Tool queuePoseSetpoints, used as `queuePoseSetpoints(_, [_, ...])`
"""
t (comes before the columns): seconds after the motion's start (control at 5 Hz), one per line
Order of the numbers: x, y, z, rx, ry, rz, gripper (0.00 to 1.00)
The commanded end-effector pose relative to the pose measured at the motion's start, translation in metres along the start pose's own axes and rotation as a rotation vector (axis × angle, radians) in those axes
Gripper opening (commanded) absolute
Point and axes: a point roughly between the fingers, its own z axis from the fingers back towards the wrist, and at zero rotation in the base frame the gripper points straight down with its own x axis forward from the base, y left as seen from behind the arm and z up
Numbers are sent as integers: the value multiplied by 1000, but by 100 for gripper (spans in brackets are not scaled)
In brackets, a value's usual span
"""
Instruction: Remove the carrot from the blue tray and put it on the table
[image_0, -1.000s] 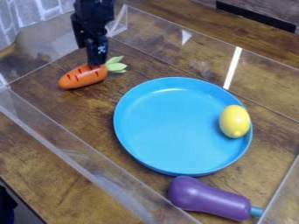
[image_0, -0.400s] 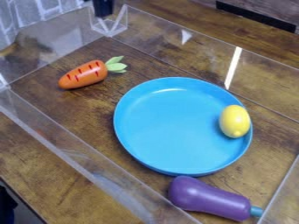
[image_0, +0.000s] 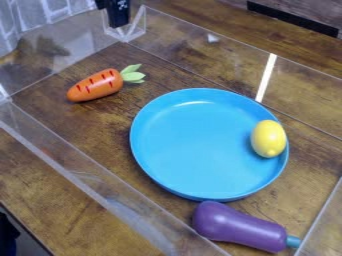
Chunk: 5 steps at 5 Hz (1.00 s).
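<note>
The orange carrot (image_0: 96, 85) with its green top lies on its side on the brown wooden table (image_0: 201, 60), left of the blue tray (image_0: 194, 140) and clear of its rim. My gripper (image_0: 116, 12) shows only as a dark tip at the top edge of the picture, far behind the carrot. It is well apart from the carrot and nothing hangs from it. The tray holds only a yellow lemon (image_0: 269, 138) near its right rim.
A purple eggplant (image_0: 241, 227) lies on the table in front of the tray. Clear acrylic walls (image_0: 60, 140) edge the tabletop on the left and at the front.
The gripper has drawn up and back from just above the carrot to the top edge of the picture. The carrot, lemon and eggplant lie where they were.
</note>
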Motion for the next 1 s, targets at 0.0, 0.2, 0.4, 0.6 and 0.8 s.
queuePoseSetpoints(0.0, [13, 18, 13, 57, -58, -26, 100])
queuePoseSetpoints(0.2, [24, 15, 4, 56, -68, -55, 100])
queuePoseSetpoints(0.4, [33, 10, -2, 54, -78, -74, 100])
queuePoseSetpoints(0.6, [37, 11, -8, 52, -85, -86, 100])
queuePoseSetpoints(0.8, [37, 13, -15, 41, -87, -91, 100])
